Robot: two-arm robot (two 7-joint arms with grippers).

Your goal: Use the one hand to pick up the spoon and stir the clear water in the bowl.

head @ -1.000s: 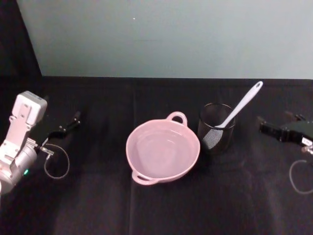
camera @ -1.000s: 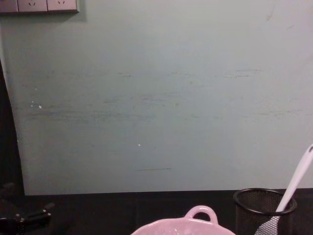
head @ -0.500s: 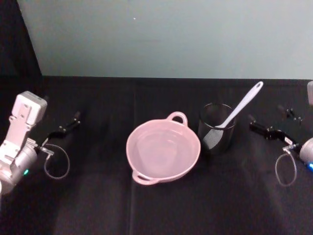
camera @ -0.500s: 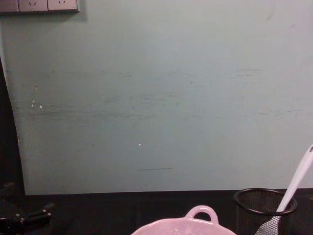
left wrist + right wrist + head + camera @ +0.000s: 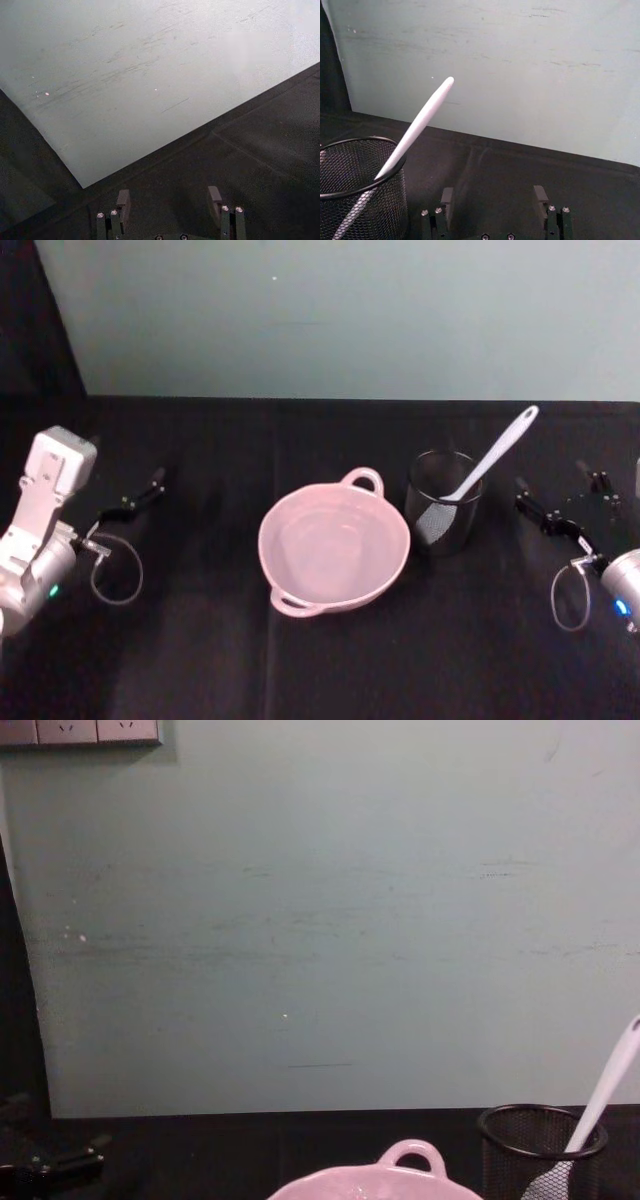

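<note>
Spoon (image 5: 489, 464) looks light, stiff, slick plastic; take its upper handle, right of centre, above the mesh cup (image 5: 442, 502). Right pincer (image 5: 568, 502) stands wide, empty.

A black wire-mesh cup (image 5: 443, 502) stands upright on the counter (image 5: 200, 660), which is covered with a black cloth showing faint fold lines. From the side, the cup (image 5: 541, 1152) has a solid dark rim above its mesh wall, and it also appears close up in the right wrist view (image 5: 360, 187). Behind the counter rises a pale green wall (image 5: 340, 320), scuffed with thin dark streaks and a few small light specks. High on that wall, at its left end, sits a row of white power sockets (image 5: 80, 731).
</note>
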